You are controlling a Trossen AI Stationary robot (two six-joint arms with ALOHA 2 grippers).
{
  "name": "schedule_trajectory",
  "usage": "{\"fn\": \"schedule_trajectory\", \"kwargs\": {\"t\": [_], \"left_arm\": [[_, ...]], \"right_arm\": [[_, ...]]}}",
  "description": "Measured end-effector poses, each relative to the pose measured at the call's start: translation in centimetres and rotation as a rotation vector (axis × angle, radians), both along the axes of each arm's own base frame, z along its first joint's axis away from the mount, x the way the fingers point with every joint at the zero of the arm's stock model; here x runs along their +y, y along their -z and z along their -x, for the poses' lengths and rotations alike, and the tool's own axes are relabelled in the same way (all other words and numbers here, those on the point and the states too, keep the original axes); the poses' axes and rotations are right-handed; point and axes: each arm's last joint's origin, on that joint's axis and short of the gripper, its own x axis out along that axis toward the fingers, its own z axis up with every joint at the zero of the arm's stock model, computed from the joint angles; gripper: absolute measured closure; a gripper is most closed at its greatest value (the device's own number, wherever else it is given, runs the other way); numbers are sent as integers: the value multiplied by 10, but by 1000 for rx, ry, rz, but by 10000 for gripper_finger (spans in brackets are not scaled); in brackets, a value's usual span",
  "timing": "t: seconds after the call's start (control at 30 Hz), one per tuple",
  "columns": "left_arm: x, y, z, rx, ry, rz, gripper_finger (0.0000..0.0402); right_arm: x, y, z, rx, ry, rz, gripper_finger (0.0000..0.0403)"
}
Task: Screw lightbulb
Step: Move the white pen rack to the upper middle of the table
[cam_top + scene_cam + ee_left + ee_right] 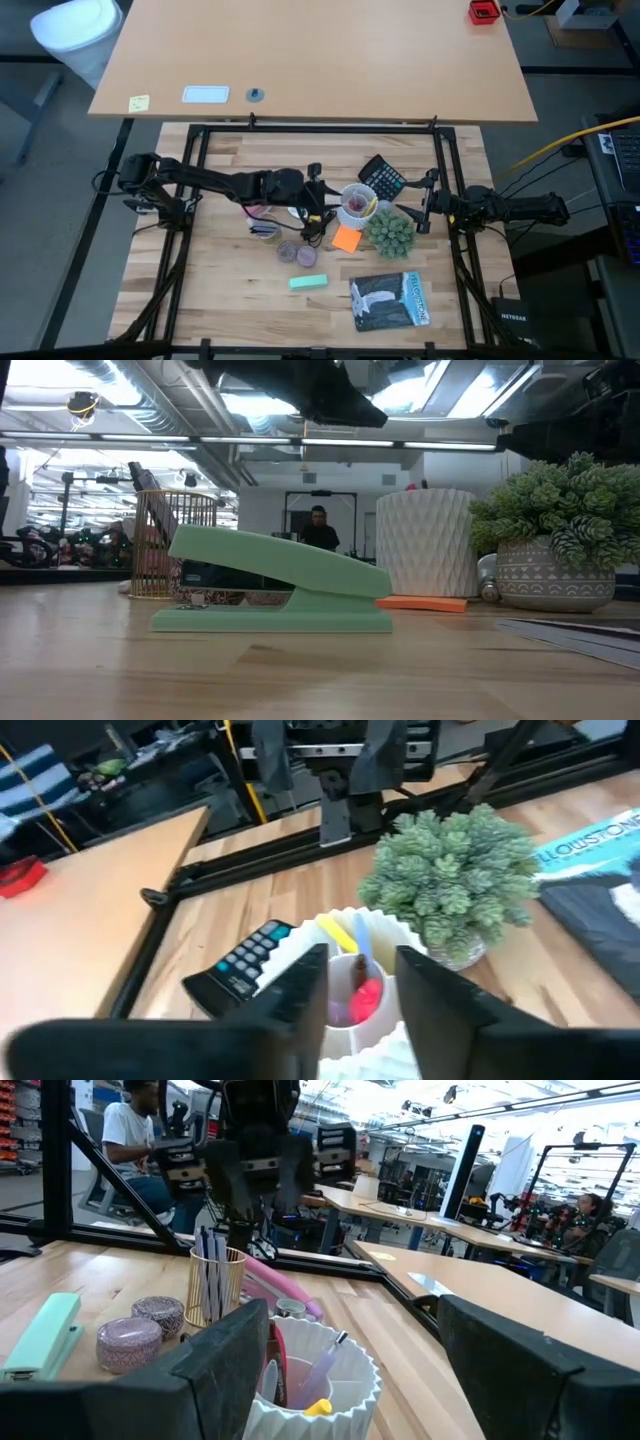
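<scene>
My left gripper [360, 982], fingers spread, hovers above the ribbed white cup [318, 1372] holding a yellow pen [336, 933] and pink item [368, 997]. My right gripper [345, 1340], fingers spread wide, faces the same cup. A gold wire basket [214, 1285] holds pens. The lightbulb lies between the cup and the plant.

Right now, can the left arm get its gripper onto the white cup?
Probably yes. The left gripper hovers open right at the white cup, with nothing between them. The plant stands just beyond the cup, so a long push forward could brush it.
</scene>
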Motion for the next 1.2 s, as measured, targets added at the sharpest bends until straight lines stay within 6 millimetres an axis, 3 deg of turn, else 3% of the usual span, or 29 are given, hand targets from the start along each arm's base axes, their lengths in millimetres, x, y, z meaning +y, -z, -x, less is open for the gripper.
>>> {"fn": "schedule_trajectory", "kwargs": {"t": [0.2,0.43,0.57,0.8,1.2], "left_arm": [[-1,22,-11,67,58,-109,216],[-2,53,-30,163,131,-253,221],[-2,50,-44,181,155,-299,235],[-1,47,-51,397,199,-306,259],[21,46,-53,410,132,-263,291]], "right_arm": [[0,0,0,0,0,0,107],[0,0,0,-1,-1,0,107],[0,0,0,0,0,0,107],[0,0,0,2,-1,0,107],[0,0,0,2,-1,0,107]]}}
